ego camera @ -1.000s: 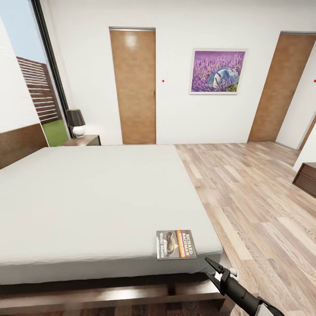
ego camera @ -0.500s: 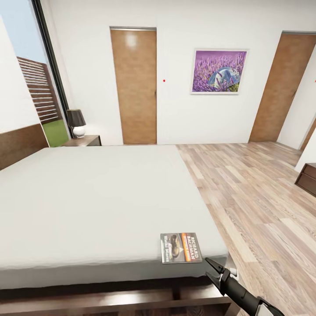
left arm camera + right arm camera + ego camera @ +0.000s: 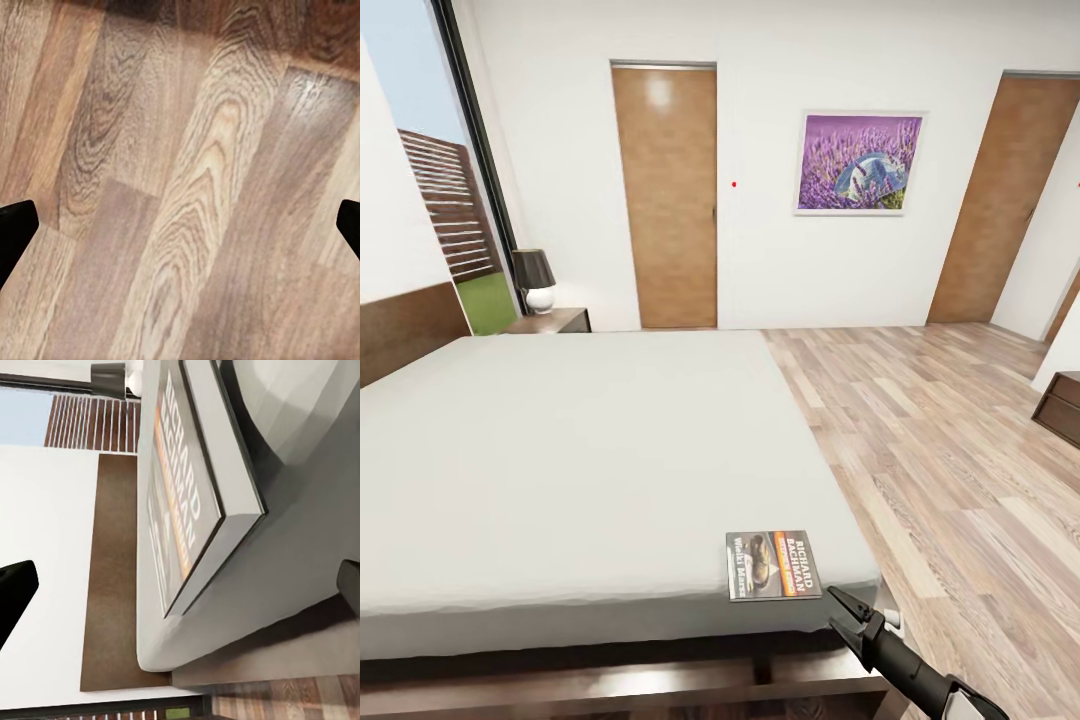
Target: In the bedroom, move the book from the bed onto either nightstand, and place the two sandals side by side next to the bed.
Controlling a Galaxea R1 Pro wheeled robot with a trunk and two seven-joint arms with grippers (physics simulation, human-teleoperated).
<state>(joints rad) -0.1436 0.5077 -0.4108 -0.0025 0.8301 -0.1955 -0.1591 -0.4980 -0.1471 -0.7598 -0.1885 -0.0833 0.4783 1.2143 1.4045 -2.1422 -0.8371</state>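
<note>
The book, a dark paperback with an orange band and white lettering, lies flat at the front right corner of the bed's grey mattress. My right gripper hovers open just off that corner, a little below and to the right of the book and not touching it. In the right wrist view the book lies straight ahead between the wide-apart fingertips of the right gripper. My left gripper is open over bare wood floor. A nightstand stands at the bed's far side. The sandals are out of view.
A dark-shaded lamp sits on the nightstand. Another dark wooden cabinet stands at the right edge. Two brown doors and a purple picture are on the far wall. Plank floor runs along the bed's right side.
The whole view shifted slightly a second ago, so the camera moved a little toward the bed. Since half a second ago nothing has visibly moved.
</note>
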